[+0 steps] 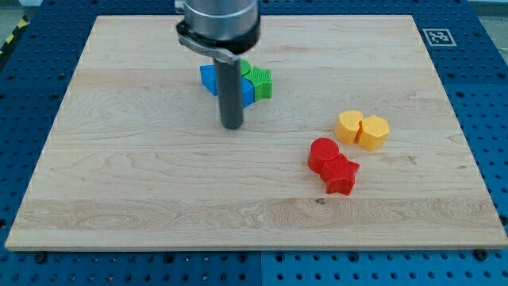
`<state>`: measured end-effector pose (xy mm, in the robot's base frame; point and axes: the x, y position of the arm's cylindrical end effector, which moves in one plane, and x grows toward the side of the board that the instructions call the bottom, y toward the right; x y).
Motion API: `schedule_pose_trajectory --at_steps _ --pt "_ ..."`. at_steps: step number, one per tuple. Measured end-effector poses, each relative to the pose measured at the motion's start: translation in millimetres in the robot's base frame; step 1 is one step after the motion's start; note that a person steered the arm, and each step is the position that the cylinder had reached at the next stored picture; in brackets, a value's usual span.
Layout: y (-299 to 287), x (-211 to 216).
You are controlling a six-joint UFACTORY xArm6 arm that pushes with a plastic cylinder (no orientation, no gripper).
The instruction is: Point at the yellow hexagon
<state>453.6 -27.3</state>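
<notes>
Rod hides part of blue [209, 79] and green blocks [259, 80]; tip [232, 126] well left of yellow hexagon [374, 132]; tool absent, nothing grasped.

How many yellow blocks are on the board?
2. A yellow heart-shaped block and the yellow hexagon touch side by side at the view's right, above the red blocks. More could hide behind my rod.

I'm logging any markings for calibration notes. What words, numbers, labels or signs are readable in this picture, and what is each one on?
No words, numbers or brand names can be read.
Only sign: a black-and-white square marker just off the board, at its corner toward the view's top right; it is a pattern, not text.
The blocks and my tip carry no markings.
</notes>
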Motion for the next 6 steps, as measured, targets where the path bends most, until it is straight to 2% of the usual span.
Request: schedule_pose_trajectory --at_steps 1,2,3,4,6 --pt "56.2 -4.0" --pt "106.2 -31.4" --pt "172.8 -40.4" --pt "232.3 -35.3" --pt "233.8 -3.2"
